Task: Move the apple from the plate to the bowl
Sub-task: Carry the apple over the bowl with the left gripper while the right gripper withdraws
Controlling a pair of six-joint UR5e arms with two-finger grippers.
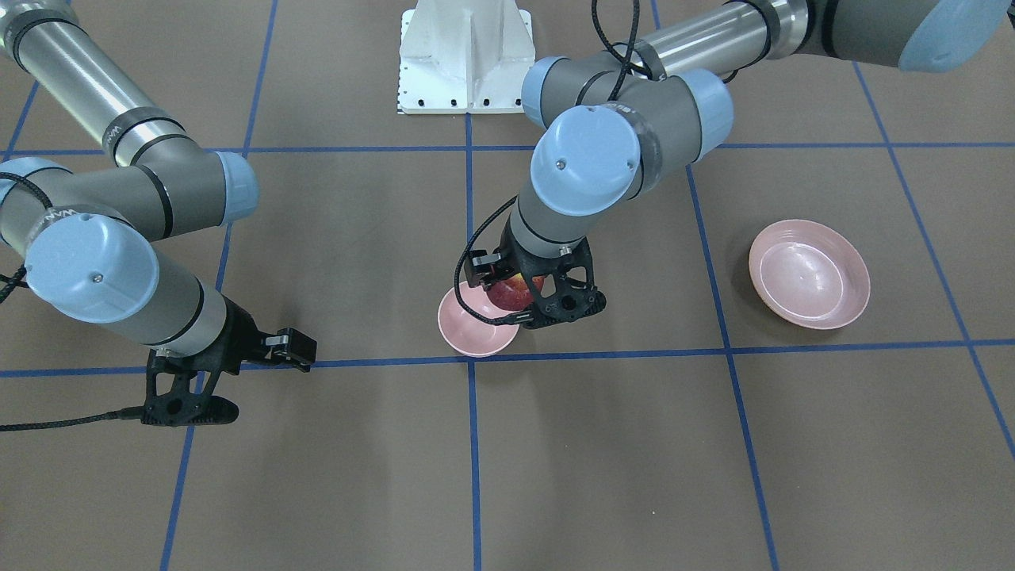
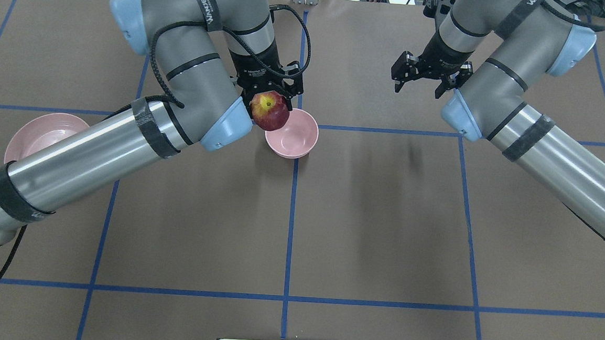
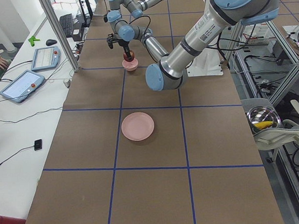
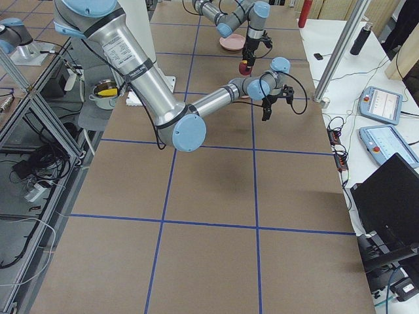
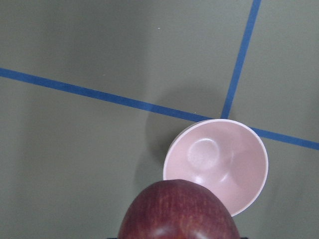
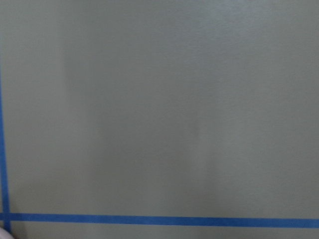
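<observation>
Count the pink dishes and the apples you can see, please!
Pink dishes: 2, the plate and the bowl
Apples: 1, the apple
Total: 3
</observation>
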